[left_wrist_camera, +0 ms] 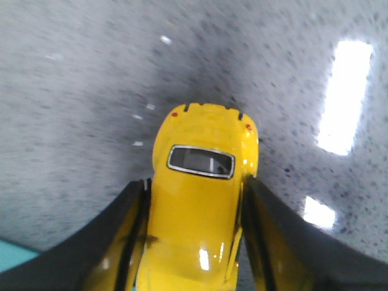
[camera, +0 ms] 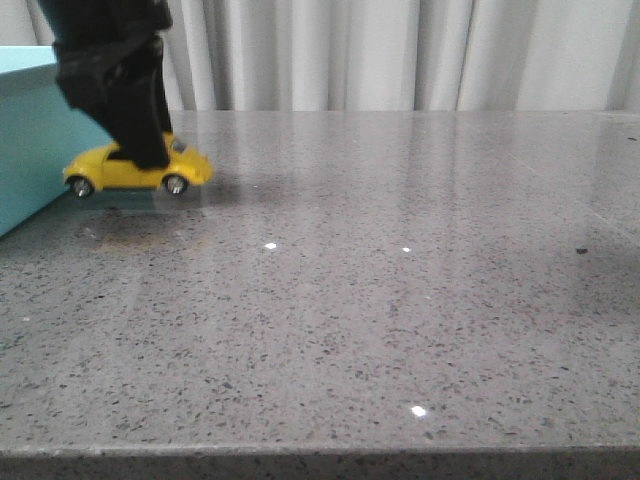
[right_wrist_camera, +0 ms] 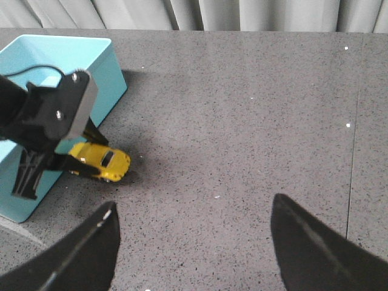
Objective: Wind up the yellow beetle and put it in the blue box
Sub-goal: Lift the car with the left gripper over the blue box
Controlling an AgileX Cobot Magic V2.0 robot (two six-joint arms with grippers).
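Observation:
The yellow beetle (camera: pixel 140 170) is a small glossy toy car, held side-on a little above the table just right of the blue box (camera: pixel 25 150). My left gripper (camera: pixel 150 155) comes down from above and is shut on the car's sides. In the left wrist view the two black fingers (left_wrist_camera: pixel 121 236) clamp the yellow body (left_wrist_camera: pixel 200 182), with its dark window facing up. The right wrist view shows the car (right_wrist_camera: pixel 102 161) against the box's wall (right_wrist_camera: pixel 112 91), which is open-topped. My right gripper (right_wrist_camera: pixel 194 203) is open and empty, high over the table to the car's right.
The grey speckled stone table (camera: pixel 400 300) stretches to the right of the car, and its front edge (camera: pixel 320 455) is close to the camera. White curtains (camera: pixel 400 50) hang behind the table. A turquoise patch of the box (left_wrist_camera: pixel 12 257) shows in the left wrist view.

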